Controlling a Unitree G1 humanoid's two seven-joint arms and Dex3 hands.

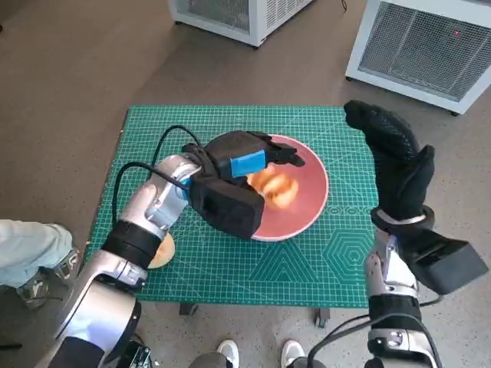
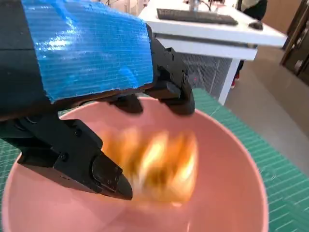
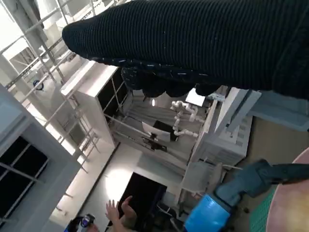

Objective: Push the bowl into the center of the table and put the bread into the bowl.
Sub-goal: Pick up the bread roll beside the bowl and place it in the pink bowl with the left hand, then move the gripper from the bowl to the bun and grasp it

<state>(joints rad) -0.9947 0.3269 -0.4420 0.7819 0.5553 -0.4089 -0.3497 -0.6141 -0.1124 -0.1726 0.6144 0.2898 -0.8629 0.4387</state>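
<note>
Brown floor [image 1: 69,69] surrounds a small worktop [image 1: 307,276] covered by a green cutting mat [image 1: 230,264]. At the far left edge of the head view a person's leg [image 1: 31,245] in pale trousers and a shoe show beside the worktop. Just right of that, a round tan disc [image 1: 163,251] lies on the mat near its front left part, partly hidden under the left forearm.

One pink bowl [image 1: 307,203] sits on the mat, about midway across it. One piece of bread [image 1: 275,188] lies inside the bowl; it is blurred in both the head view and the left wrist view, so its shape is unclear. The left robot hand [image 1: 245,157] hangs directly over the bowl, covering its left part, with its black fingers [image 2: 108,176] spread apart and nothing between them; the bread shows below them. Whether any finger touches the bread cannot be told.

Right of the bowl, the right robot hand [image 1: 395,161] is raised over the mat's right edge, apart from the bowl, fingers extended and holding nothing.

Beyond the worktop stand two white units with grilles, one [image 1: 238,15] at the top centre and one [image 1: 422,46] at the top right. Two white shoe tips [image 1: 257,351] show at the front edge of the head view. The right wrist view shows a person's raised hand [image 3: 118,212] far off.
</note>
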